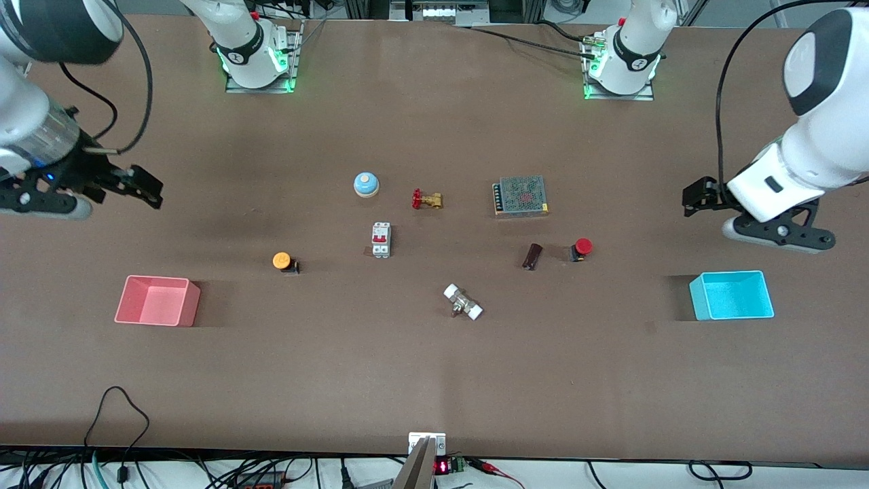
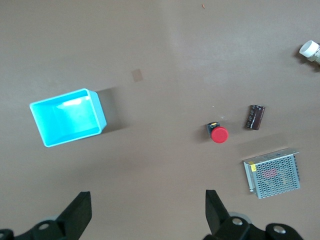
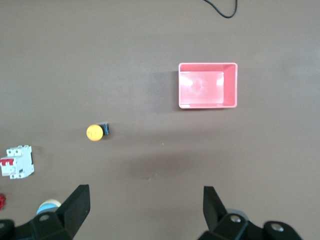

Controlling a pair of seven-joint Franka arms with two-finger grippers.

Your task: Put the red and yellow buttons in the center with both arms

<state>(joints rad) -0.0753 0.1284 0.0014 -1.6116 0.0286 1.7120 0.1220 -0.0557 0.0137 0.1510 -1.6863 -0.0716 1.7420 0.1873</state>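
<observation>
You're looking at a robotics lab bench — two white arms (image 1: 808,156) bolted to metal base plates (image 1: 260,85) with green status lights, a wide brown tabletop (image 1: 434,380), loose cables (image 1: 122,421) along its near edge, and electrical parts laid out — a circuit breaker (image 1: 381,240), a meshed power supply (image 1: 521,195).

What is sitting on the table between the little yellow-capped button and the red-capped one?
In the front view, between the yellow-orange capped push button and the red capped push button stand a white circuit breaker and a dark brown cylinder.
</observation>
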